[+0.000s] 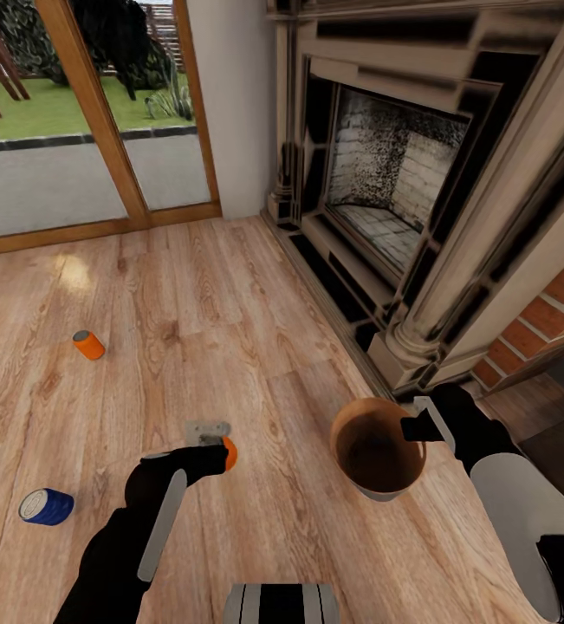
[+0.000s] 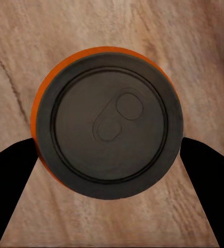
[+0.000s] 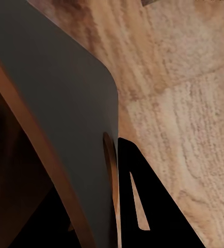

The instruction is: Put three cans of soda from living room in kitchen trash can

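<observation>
My left gripper (image 1: 219,449) is shut on an orange can of soda (image 1: 230,454) over the wood floor. In the left wrist view its grey top (image 2: 109,123) sits between the two dark fingers (image 2: 14,175). A second orange can (image 1: 88,344) lies on the floor further left. A dark blue can (image 1: 46,506) lies near the left edge. My right gripper (image 1: 420,425) is shut on the rim of the tash can (image 1: 377,451), whose copper-brown inside faces up. In the right wrist view the bin's wall (image 3: 65,124) runs beside one finger (image 3: 143,201).
This is the living room. An ornate stone fireplace (image 1: 403,173) and its hearth stand close on the right, beside a red brick wall (image 1: 559,303). Wood-framed glass doors (image 1: 91,113) are at the far left. Light wood floor (image 1: 195,303) stretches between them.
</observation>
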{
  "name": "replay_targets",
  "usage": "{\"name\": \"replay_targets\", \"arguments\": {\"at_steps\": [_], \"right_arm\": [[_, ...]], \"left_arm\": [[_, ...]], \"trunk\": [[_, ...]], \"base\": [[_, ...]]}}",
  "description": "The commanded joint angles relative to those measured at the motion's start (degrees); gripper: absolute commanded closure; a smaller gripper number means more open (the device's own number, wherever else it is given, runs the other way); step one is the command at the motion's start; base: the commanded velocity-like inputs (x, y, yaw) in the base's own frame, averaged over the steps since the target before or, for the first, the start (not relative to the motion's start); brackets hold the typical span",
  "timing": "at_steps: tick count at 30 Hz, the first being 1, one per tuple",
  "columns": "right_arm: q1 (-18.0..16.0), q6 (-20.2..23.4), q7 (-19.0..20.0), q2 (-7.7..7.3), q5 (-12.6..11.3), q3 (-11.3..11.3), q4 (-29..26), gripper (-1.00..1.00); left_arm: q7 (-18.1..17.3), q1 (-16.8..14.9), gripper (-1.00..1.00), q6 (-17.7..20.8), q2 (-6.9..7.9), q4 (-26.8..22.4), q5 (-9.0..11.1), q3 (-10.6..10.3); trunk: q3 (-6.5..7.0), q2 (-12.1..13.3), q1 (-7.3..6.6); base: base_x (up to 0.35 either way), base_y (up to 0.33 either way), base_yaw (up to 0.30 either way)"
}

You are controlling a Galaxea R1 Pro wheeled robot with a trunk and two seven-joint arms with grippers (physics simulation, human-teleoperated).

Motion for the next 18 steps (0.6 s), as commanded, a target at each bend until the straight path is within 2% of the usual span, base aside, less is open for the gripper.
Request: {"name": "replay_targets", "arguments": {"at_steps": [1, 4, 10, 18], "right_arm": [[0.1, 0.0, 0.3, 0.05, -1.5, -0.1, 2.0, 1.00], [0.1, 0.0, 0.3, 0.09, -1.5, 0.0, 2.0, 1.00], [0.1, 0.0, 0.3, 0.13, -1.5, 1.7, 2.0, 1.00], [0.1, 0.0, 0.4, 0.47, -1.6, 3.6, 1.8, 1.00]], "left_arm": [[0.0, 0.2, 1.00, 0.6, 0.00, -0.5, -0.1, -0.2], [-0.2, 0.5, 1.00, 1.7, 0.10, -1.4, 0.8, -0.4], [-0.7, 0.7, 1.00, 5.4, 0.44, -2.5, 6.3, -0.8], [-0.8, 0.8, 1.00, 6.7, 0.46, -4.8, 8.0, -0.8]], "trunk": [[-0.02, 0.0, 0.03], [-0.02, 0.0, 0.03], [-0.02, 0.0, 0.03], [-0.02, 0.0, 0.03]], "base": [[0.000, 0.000, 0.000], [0.000, 0.000, 0.000], [0.000, 0.000, 0.000], [0.000, 0.000, 0.000]]}}
